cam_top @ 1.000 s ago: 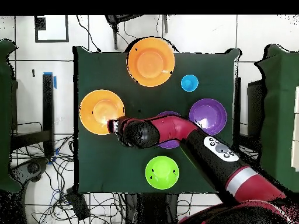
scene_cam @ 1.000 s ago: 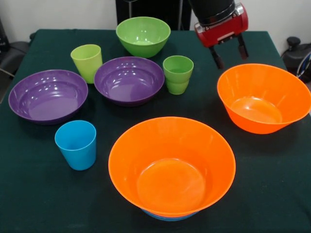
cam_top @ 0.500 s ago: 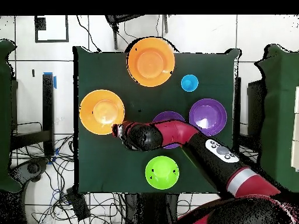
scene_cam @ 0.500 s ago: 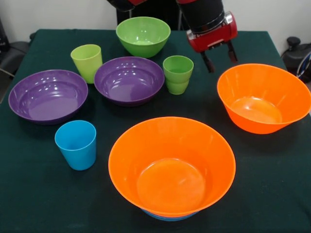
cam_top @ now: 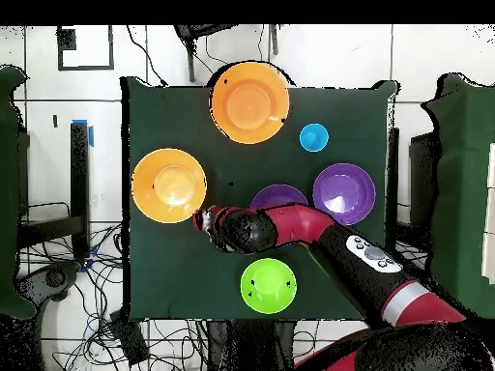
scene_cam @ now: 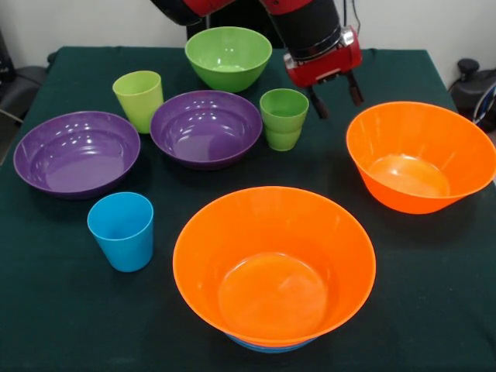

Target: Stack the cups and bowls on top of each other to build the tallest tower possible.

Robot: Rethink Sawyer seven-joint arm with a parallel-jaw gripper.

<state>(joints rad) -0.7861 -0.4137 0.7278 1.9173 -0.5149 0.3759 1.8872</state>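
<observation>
Worktop (scene_cam: pixel 434 310) covered in dark green cloth, all items resting on it. Largest item: orange bowl (scene_cam: pixel 274 263) at the near edge of the front view, nested on a blue bowl (scene_cam: pixel 263 346) visible only as a thin rim beneath it; this pair forms the only stack present. Second orange bowl (scene_cam: pixel 418 155) at the right of the front view, standing alone, empty. Two purple bowls to the left: one (scene_cam: pixel 76 152) near the left edge, the other (scene_cam: pixel 205 128) nearer the middle, apart from each other. Green bowl (scene_cam: pixel 228 56) at the far side, behind the middle purple bowl. Red and black arm (cam_top: pixel 329 237) entering from above in the front view. Gripper (scene_cam: pixel 335 96) suspended above the worktop between the ridged green cup (scene_cam: pixel 284 118) and the lone orange bowl, touching neither; fingers (scene_cam: pixel 317 103) spread apart, released, grasping nothing. Sky blue cup (scene_cam: pixel 122 230) upright in front of the left purple bowl. Yellow-green cup (scene_cam: pixel 139 100) upright between the two purple bowls, toward the far side.
</observation>
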